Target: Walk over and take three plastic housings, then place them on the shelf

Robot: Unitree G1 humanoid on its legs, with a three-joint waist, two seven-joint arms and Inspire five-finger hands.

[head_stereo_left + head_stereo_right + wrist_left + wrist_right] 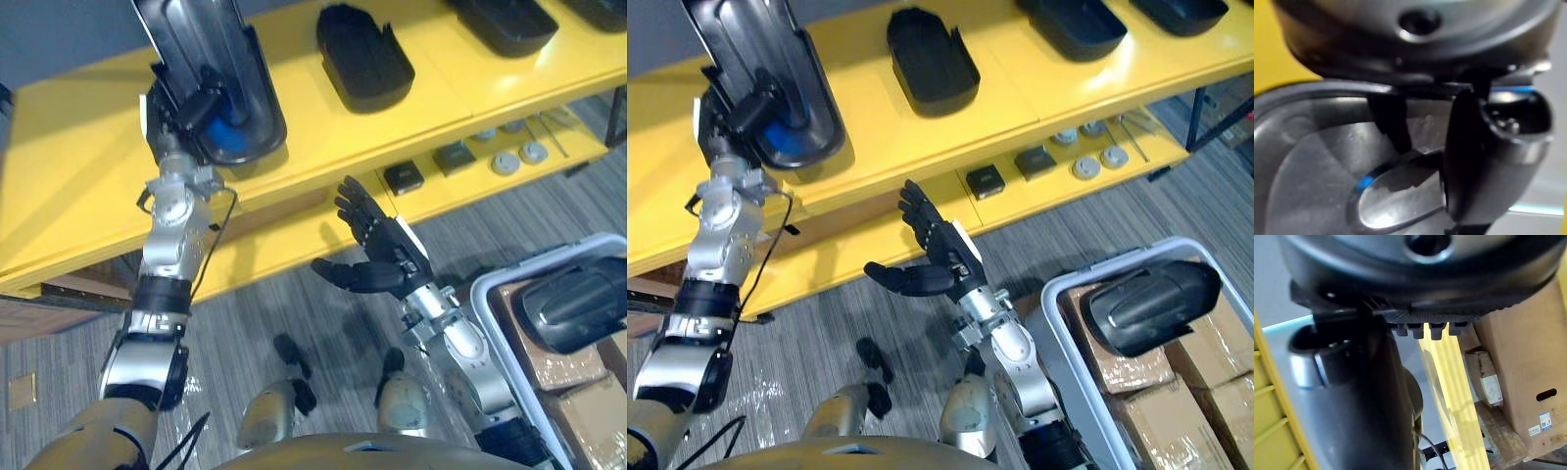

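Plastic housing [211, 59] is being held over the yellow shelf [78, 176] in the upper left of the frame. Its long axis is running up and away from the left hand [194, 110], which is clamping its near rim. Further right, another housing [362, 54] is resting on the shelf. Mid-frame, the right hand [384, 257] is hanging with fingers spread, carrying nothing. Lower right, a bin [487, 315] is holding one more housing [578, 302], nearer the right hand, I'd say.
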